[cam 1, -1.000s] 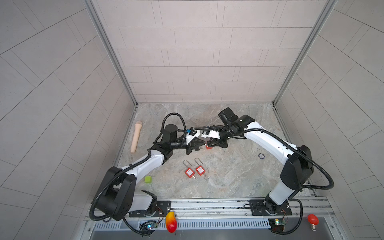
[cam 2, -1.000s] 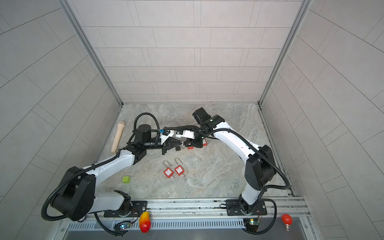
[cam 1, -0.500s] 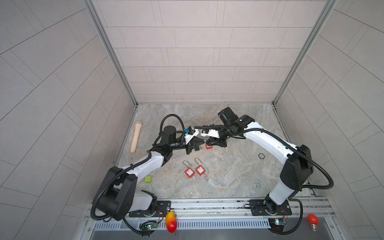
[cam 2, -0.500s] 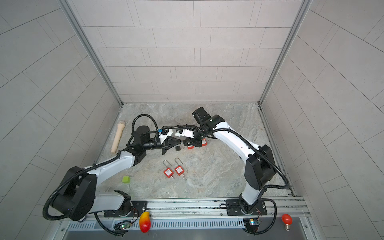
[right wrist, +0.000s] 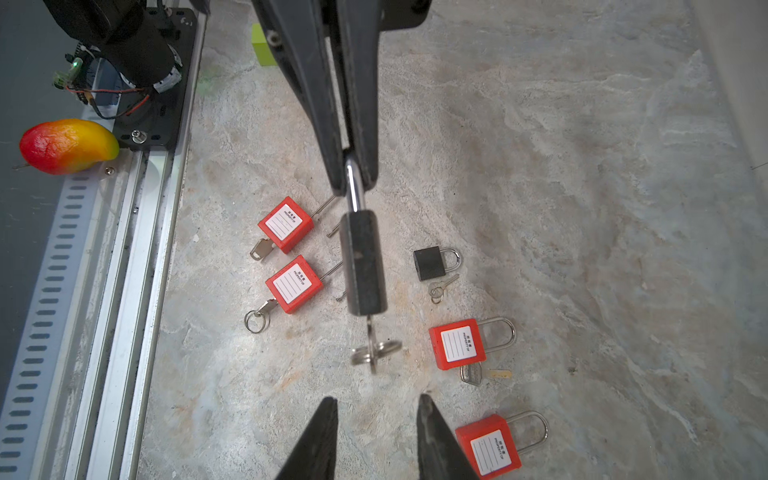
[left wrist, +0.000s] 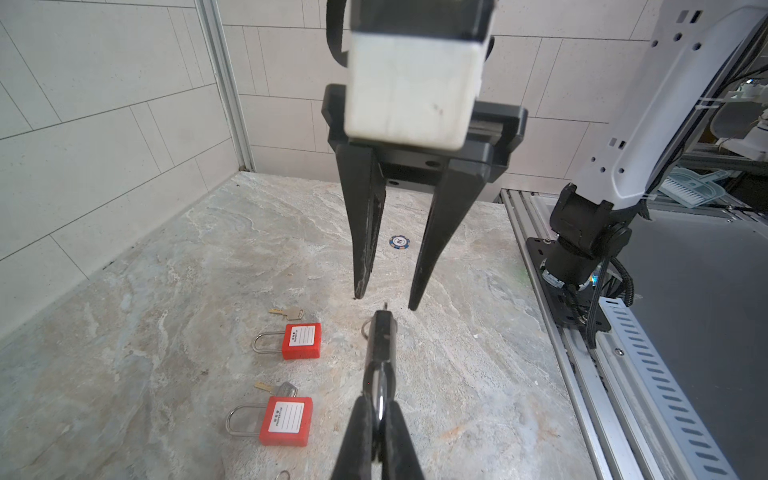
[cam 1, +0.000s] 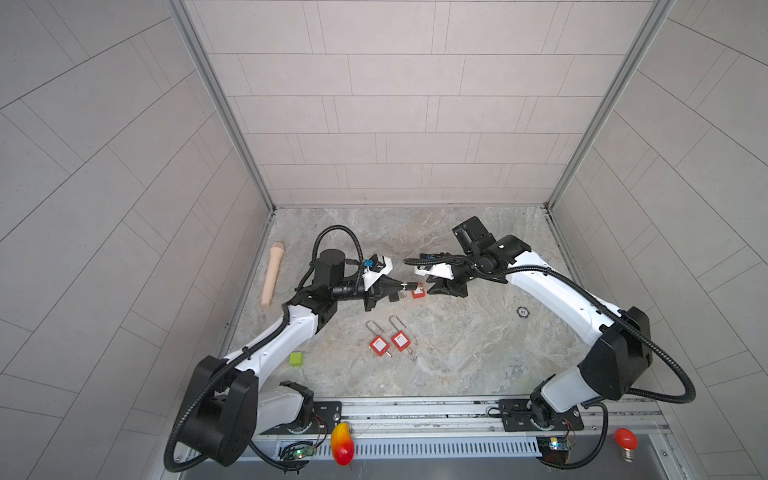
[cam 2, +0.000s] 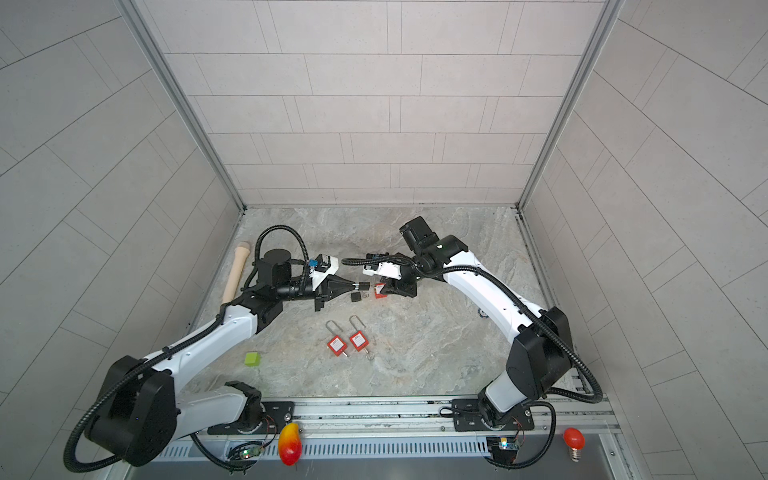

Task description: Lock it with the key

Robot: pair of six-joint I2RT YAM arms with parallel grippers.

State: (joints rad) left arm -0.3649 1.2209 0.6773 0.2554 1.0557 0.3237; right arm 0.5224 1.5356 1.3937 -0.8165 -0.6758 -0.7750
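The right gripper [right wrist: 376, 399] is parted, just short of the key [right wrist: 371, 347], which seems only part-seated and could be shaken out of the black padlock [right wrist: 363, 262], held above the middle of the table [right wrist: 582, 208], shackle [right wrist: 355, 201] clamped by the left gripper [right wrist: 353, 185].

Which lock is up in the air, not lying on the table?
The black padlock that the left tool pinches by its silver loop. The other black one and the red ones lie on the table.
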